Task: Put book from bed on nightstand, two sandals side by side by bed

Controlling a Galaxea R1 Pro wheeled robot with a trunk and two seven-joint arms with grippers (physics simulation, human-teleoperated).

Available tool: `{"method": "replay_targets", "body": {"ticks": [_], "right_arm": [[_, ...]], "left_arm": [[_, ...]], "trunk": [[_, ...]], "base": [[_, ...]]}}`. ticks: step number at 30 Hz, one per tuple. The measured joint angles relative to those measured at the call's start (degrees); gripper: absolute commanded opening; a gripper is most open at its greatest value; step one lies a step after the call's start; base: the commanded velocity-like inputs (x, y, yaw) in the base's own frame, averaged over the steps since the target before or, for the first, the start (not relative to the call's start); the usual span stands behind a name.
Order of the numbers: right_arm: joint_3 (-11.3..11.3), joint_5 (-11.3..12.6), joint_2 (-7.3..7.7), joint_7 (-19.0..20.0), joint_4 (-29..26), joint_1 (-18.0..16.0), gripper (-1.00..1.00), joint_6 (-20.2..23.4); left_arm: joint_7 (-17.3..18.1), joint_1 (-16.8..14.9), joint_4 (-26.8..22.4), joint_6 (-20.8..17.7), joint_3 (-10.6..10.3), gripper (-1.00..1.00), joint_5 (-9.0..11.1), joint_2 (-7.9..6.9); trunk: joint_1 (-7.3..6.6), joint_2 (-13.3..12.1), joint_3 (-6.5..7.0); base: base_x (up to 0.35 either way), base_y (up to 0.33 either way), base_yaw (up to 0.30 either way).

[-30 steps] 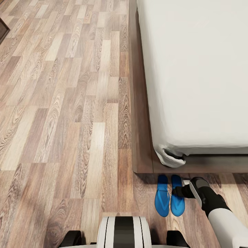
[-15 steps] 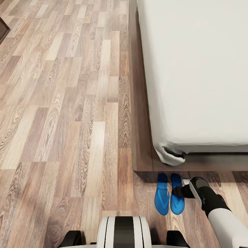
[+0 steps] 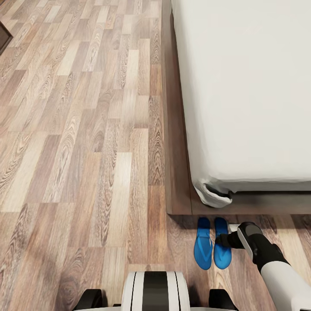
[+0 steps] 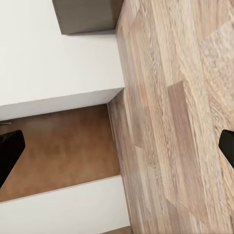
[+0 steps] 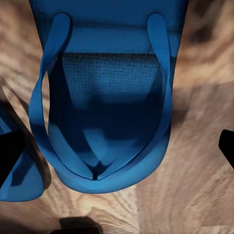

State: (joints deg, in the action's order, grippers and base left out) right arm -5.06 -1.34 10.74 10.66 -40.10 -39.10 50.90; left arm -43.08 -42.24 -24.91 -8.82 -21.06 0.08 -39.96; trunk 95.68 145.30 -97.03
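Two bright blue sandals lie side by side on the wood-plank floor [image 3: 86, 142], just past the near corner of the bed [image 3: 246, 86]. The left sandal [image 3: 203, 244] and the right sandal [image 3: 222, 246] run parallel, edges almost touching, both pointing the same way, with their far ends close to the dark wooden bed frame [image 3: 177, 172]. The pale-grey mattress (its sheet bunched in a small fold at the corner) sits set back on the frame just beyond them.

The right gripper [image 3: 225, 240] reaches in from the right on its black-and-white arm and hovers directly over the right sandal. In the right wrist view this sandal [image 5: 105, 97] sits squarely between the two dark fingertips [image 5: 9, 156], which stand spread wide at the picture's edges with nothing between them, so the gripper is released. The blue toe straps [image 5: 48, 87] meet at the front post, and a sliver of the other sandal [image 5: 12, 180] shows beside it.

The left gripper [image 4: 117, 151] also has its fingers spread wide and empty, hanging over plank floor beside white and brown panels
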Motion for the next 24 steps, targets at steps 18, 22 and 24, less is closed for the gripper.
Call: {"method": "replay_targets", "body": {"ticks": [18,22,24], "right_arm": [[0.0,0.0,0.00,0.0,0.0,0.0,1.00,0.0],[0.0,0.0,0.00,0.0,0.0,0.0,1.00,0.0],[0.0,0.0,0.00,0.0,0.0,0.0,1.00,0.0]], "left_arm": [[0.0,0.0,0.0,-0.1,0.0,1.00,0.0,0.01],[0.0,0.0,0.0,-0.1,0.0,1.00,0.0,0.02],[0.0,-0.1,0.0,-0.1,0.0,1.00,-0.1,0.03]], "trunk": [[-0.21,-0.1,1.77],[-0.21,-0.1,1.77],[-0.21,-0.1,1.77]], "base": [[0.000,0.000,0.000],[0.000,0.000,0.000],[0.000,0.000,0.000]]}}
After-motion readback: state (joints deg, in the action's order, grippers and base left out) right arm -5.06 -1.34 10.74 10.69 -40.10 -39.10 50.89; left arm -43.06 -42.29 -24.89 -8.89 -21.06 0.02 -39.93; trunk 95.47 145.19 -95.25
